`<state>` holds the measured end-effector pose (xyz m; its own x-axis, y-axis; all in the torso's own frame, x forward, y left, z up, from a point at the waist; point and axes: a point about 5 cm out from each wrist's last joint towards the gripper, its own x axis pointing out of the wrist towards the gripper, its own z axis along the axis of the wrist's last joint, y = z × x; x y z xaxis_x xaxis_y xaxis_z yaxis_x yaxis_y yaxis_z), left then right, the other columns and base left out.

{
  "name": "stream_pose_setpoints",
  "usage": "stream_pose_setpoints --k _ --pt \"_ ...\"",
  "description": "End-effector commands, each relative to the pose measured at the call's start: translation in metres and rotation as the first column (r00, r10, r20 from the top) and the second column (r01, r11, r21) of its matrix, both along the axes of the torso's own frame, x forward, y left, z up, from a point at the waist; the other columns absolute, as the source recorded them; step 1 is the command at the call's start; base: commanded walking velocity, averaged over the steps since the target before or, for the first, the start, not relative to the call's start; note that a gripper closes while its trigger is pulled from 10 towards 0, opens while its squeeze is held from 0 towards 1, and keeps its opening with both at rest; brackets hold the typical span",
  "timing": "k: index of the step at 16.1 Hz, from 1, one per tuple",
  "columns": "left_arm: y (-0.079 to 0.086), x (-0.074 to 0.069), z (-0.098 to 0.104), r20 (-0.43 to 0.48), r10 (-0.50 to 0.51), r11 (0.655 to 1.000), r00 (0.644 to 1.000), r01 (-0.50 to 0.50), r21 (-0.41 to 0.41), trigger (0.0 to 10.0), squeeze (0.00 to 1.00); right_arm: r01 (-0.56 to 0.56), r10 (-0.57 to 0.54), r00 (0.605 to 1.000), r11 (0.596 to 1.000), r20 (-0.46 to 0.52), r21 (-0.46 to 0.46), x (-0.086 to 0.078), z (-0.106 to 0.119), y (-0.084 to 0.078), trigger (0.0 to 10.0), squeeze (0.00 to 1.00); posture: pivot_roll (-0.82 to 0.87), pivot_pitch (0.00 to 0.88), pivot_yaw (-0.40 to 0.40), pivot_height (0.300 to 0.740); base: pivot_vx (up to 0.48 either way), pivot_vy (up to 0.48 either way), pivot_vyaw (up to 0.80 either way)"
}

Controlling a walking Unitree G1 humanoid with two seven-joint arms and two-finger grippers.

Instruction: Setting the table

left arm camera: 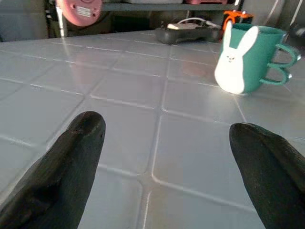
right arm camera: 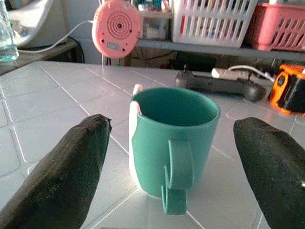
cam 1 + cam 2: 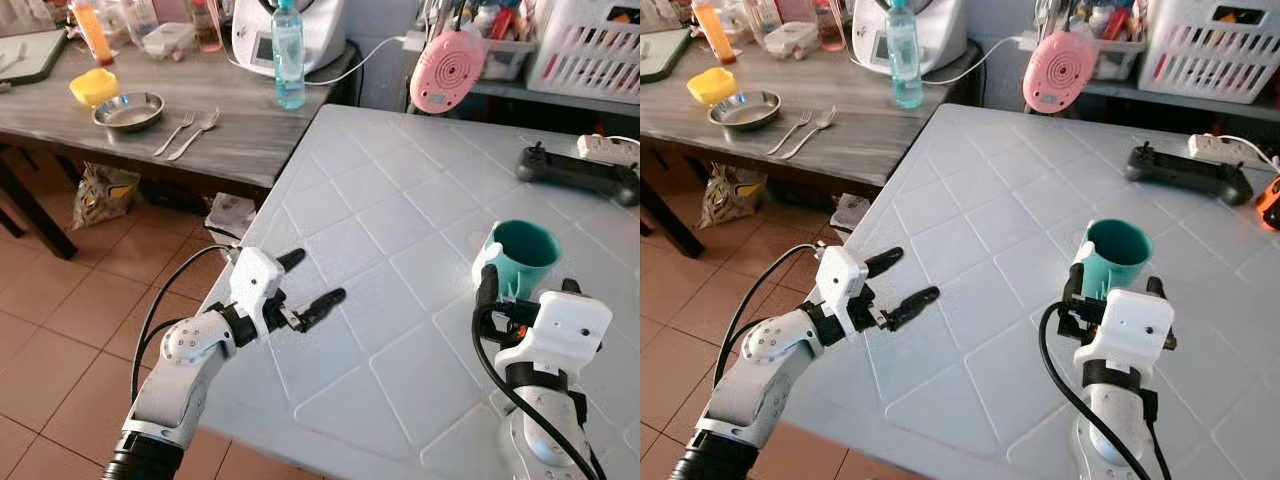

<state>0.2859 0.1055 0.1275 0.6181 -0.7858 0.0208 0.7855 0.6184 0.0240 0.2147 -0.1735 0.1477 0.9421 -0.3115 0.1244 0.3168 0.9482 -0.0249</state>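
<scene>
A teal mug (image 3: 1116,255) with a white rabbit shape on its side stands upright on the white tiled worktop (image 3: 970,220), towards the robot's right. The right tool (image 2: 174,157) sits just in front of it with both black fingers (image 2: 62,167) spread wide, one to each side of the mug and apart from it; the handle faces the wrist. The left tool (image 3: 310,285) hangs over the worktop's near left edge, its fingers also parted and holding nothing, well apart from the mug.

Farther back on the white worktop lie a black controller (image 3: 575,172) and a white power strip (image 3: 610,148), with an orange object (image 3: 1270,203) at the edge, probably a tape measure. A pink round device (image 3: 446,70) hangs beyond the far edge, near a white basket (image 3: 1215,45).

To the left stands a grey wooden worktop (image 3: 230,130) carrying a steel bowl (image 3: 128,111), a yellow item (image 3: 94,87), two forks side by side (image 3: 196,133), a clear water bottle (image 3: 288,55) and a white appliance (image 3: 255,35).
</scene>
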Motion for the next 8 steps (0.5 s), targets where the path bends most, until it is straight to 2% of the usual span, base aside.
stream_pose_setpoints --k 1,4,8 --pt "-0.002 -0.002 0.003 0.0 -0.035 0.999 0.999 0.035 0.005 10.0 0.0 0.016 -0.015 1.0 0.999 -0.015 0.042 -0.001 -0.006 0.002 10.0 0.0 0.05 0.132 0.037 0.74 0.0 0.0 0.0" --pt "-0.004 -0.006 0.007 -0.021 -0.119 0.993 0.993 0.119 -0.013 10.0 0.0 0.055 -0.053 0.998 0.998 -0.039 0.042 0.001 -0.014 -0.004 10.0 0.0 0.05 0.126 0.035 0.74 0.0 0.0 0.0" --pt "-0.008 -0.008 0.008 -0.049 -0.19 0.982 0.981 0.189 -0.027 10.0 0.0 0.057 -0.055 0.998 0.997 -0.044 0.044 0.006 -0.018 -0.005 10.0 0.0 0.05 0.121 0.032 0.74 0.0 0.0 0.0"
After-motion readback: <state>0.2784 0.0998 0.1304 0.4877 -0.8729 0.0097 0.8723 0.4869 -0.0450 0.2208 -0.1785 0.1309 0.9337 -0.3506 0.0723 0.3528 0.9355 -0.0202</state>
